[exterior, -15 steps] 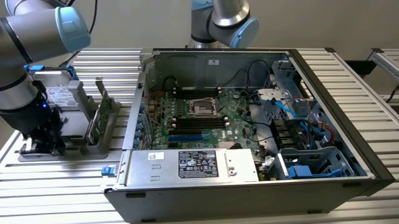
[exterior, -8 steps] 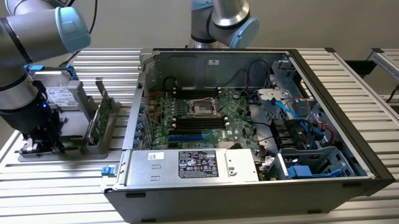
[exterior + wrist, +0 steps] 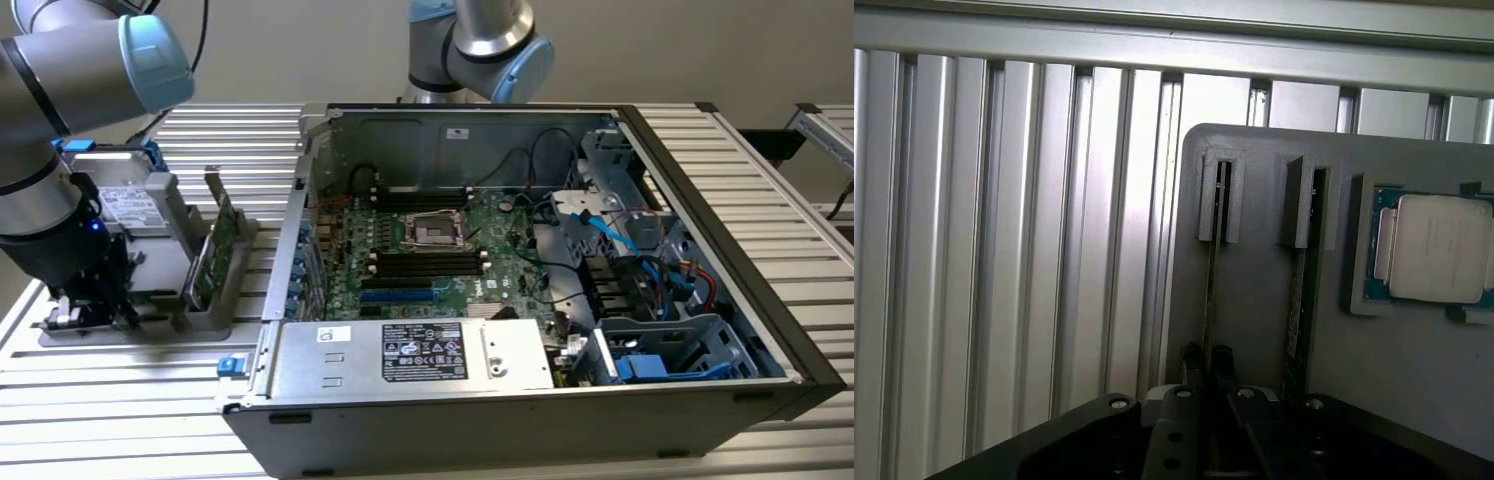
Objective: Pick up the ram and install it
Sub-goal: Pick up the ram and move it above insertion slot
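Ram stood on edge in a slot of the gray holder, with the fingers closed on it, one on each face. A second stick stood in the next slot just beside it. A silver processor lay in its recess beyond — its printing too faint to read. The holder rested on the ribbed worktop. In the exterior view the arm reached down over the holder at that view's left, near an upright green card and apart from the open case — the labels on its metal box carried text too small to read.
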`<action>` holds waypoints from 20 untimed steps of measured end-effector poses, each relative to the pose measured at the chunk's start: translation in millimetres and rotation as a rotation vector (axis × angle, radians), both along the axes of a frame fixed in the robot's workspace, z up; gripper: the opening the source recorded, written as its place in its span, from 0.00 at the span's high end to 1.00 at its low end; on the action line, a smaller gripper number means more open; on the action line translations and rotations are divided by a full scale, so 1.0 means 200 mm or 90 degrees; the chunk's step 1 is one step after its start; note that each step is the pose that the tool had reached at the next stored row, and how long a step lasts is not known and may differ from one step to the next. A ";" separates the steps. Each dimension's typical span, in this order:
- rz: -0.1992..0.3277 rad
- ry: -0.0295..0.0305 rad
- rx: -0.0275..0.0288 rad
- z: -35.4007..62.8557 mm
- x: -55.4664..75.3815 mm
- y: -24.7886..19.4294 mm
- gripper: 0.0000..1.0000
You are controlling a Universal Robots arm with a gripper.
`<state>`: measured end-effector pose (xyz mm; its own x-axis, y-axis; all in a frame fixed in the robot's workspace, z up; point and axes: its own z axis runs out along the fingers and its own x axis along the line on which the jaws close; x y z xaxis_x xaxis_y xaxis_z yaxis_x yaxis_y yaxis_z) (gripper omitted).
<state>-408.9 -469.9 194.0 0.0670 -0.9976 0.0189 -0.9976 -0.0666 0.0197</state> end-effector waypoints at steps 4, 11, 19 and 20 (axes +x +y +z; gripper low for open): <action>0.000 0.0000 0.0000 -0.002 0.00 0.000 0.86; 0.000 0.0001 0.0000 -0.004 0.00 0.000 0.86; 0.000 -0.0001 0.0045 0.014 0.00 0.000 0.86; 0.000 0.0001 0.0052 0.017 0.00 0.000 0.86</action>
